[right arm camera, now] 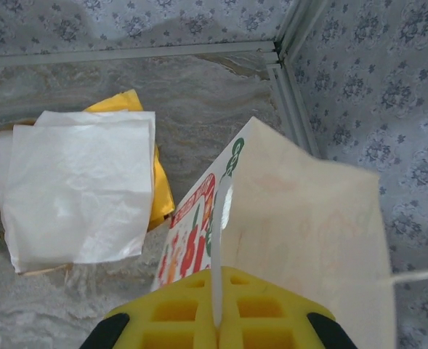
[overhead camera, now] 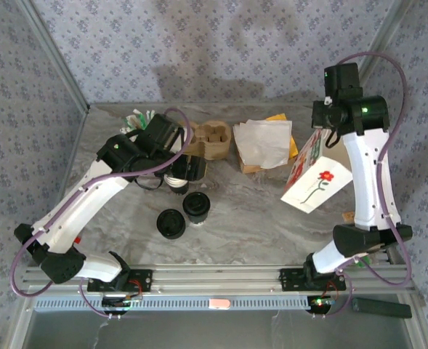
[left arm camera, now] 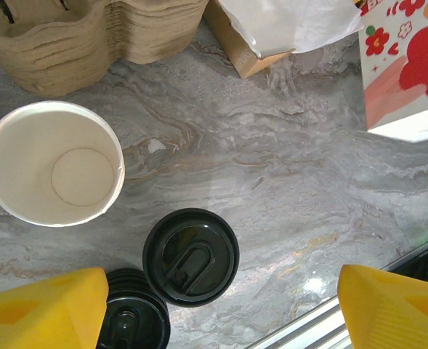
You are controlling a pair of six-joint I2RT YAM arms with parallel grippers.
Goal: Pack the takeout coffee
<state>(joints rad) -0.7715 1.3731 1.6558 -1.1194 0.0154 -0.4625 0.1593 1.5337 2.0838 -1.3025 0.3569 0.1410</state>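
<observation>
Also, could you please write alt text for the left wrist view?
A black-lidded takeout coffee stands on the marble table below the open left gripper, a second black lid beside it. An empty white paper cup stands at upper left, cardboard carriers and a flowered paper bag beyond.

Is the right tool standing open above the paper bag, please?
No, the right tool is shut on the paper bag, with the bag's thin white top edge pinched between its yellow fingers.

Grey marbled tabletop between blue-grey floral-patterned walls, evenly lit
</observation>
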